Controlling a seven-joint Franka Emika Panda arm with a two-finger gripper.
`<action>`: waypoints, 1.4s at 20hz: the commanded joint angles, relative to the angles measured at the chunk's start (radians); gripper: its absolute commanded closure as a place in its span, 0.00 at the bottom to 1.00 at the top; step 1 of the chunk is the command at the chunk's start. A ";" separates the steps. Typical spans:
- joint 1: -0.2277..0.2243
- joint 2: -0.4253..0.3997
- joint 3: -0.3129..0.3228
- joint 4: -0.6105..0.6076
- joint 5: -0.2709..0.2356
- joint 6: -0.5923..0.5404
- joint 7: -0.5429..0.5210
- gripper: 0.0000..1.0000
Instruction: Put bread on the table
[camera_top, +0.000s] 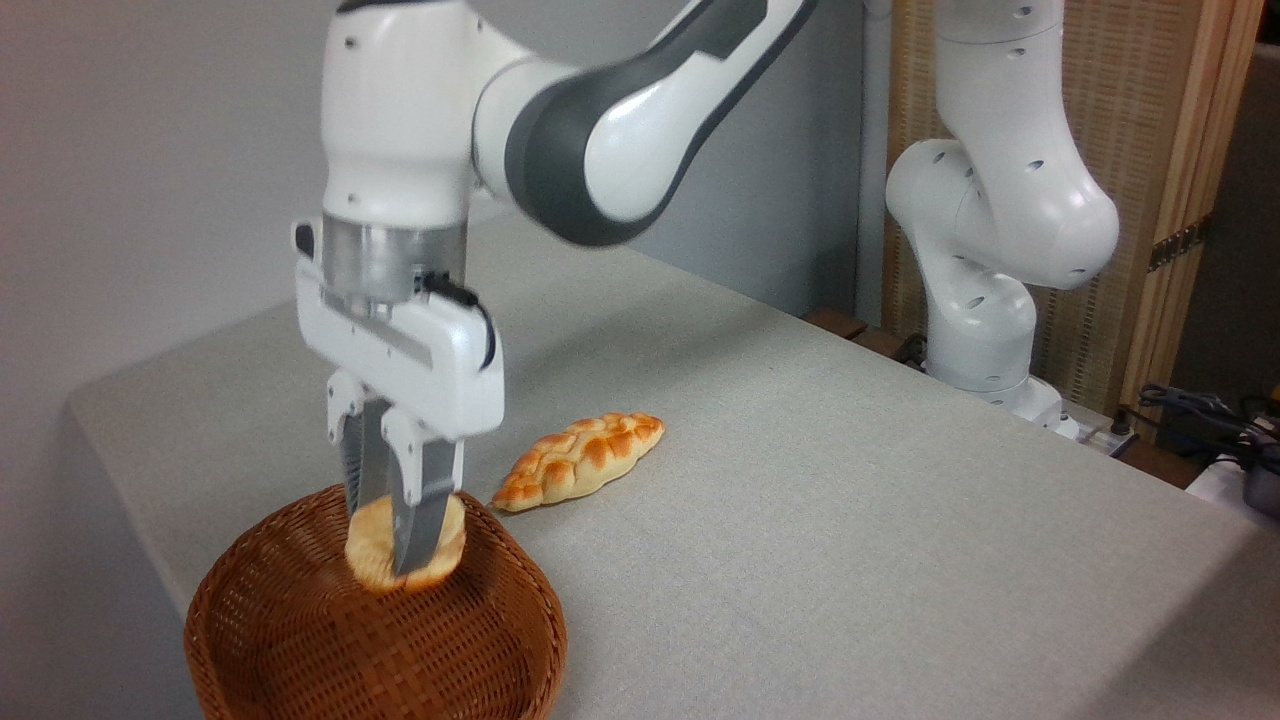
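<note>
Clearly the bread (372, 545), a small pale golden bun, is pinched between the two fingers (418, 520) of the gripper (398, 560); it is held on edge, so its broad round face is turned toward the camera and its flat sides meet the fingers; being nearly round, it has no marked long axis, though it looks a little taller than wide as held; the near finger crosses its face and hides the middle of it; the bun hangs over the hollow of the brown wicker basket (300, 640), level with the basket's far rim, and whether its lower edge touches the weave I cannot tell; the basket stands at the near left corner of the tabletop (850, 520), which is covered in light grey cloth; just beyond the basket, apart from it, a long braided loaf (580, 460) lies flat on the cloth, its long axis running from lower left to upper right, pointed ends at both extremes; the arm (620, 120) reaches in from the upper right, its last link bent down so that the wrist and gripper point almost straight down, fingers vertical; a second white arm (985, 330) rises at the far right edge of the tabletop.
</note>
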 joint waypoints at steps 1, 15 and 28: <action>-0.004 -0.100 0.002 -0.026 -0.043 -0.179 0.007 0.62; -0.055 -0.223 0.005 -0.319 -0.043 -0.249 0.060 0.00; -0.056 -0.180 0.005 -0.239 -0.041 -0.258 0.056 0.00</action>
